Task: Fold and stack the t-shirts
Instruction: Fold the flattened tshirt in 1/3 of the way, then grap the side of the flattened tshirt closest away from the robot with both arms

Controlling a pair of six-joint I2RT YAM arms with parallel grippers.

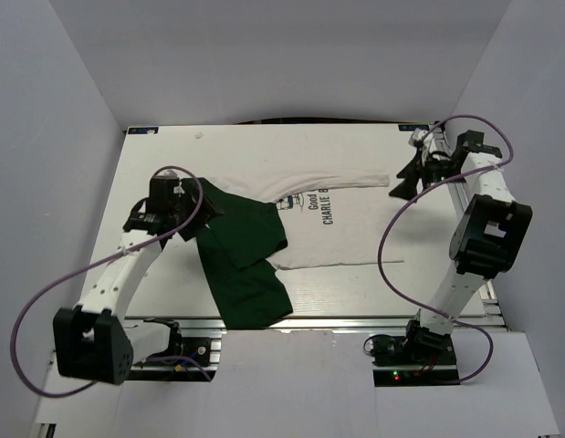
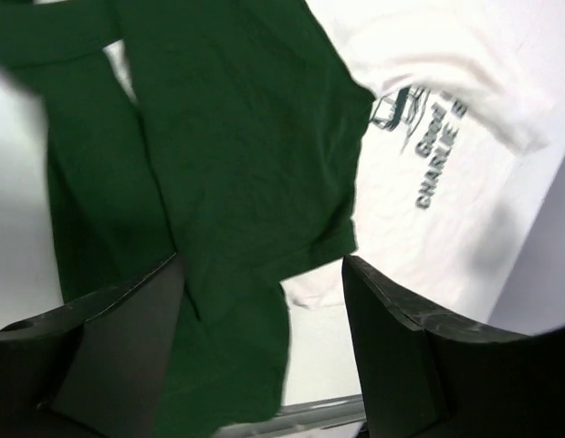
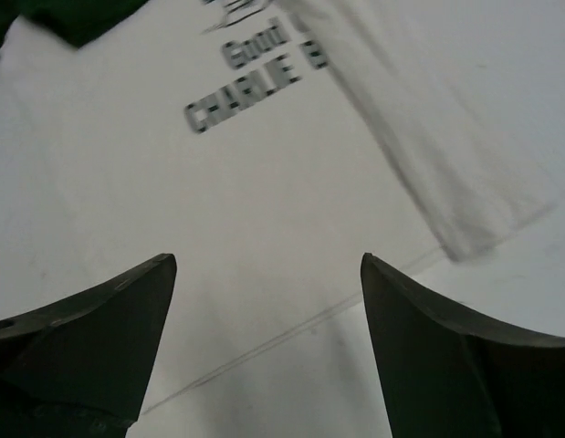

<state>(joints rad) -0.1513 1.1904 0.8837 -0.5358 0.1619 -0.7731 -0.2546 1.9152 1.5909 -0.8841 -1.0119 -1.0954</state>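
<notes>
Your left gripper (image 1: pixel 202 208) stood with its fingers (image 2: pixel 127 319) wide apart and nothing between them. Your right gripper (image 1: pixel 406 182) was likewise spread, its jaws empty.

You had two garments before you: a white t-shirt with black lettering on the chest, and a dark green one over its left end. The white shirt lay flat about the middle of the white table (image 1: pixel 154 155), shoulders toward your left arm and hem toward your right. One green part lay over the white body; the other green part ran down to the table's near edge. The far long side of the body was folded over onto itself as a narrow white band.

Your left gripper hung over the green cloth at the shirt's left end; from the wrist camera the green filled the space below its fingers. The tips did not touch the cloth. Your right gripper sat just beyond the right end of the folded band, near the far hem corner, with white cloth below and ahead of it.

The folded band cut the lettering short, so only "Good" and "CHARLIE B" could be read. The small drawing beside the words was mostly covered and hard to make out, and the print was blurred in the right wrist view. The collar could not be picked out under the green folds.
</notes>
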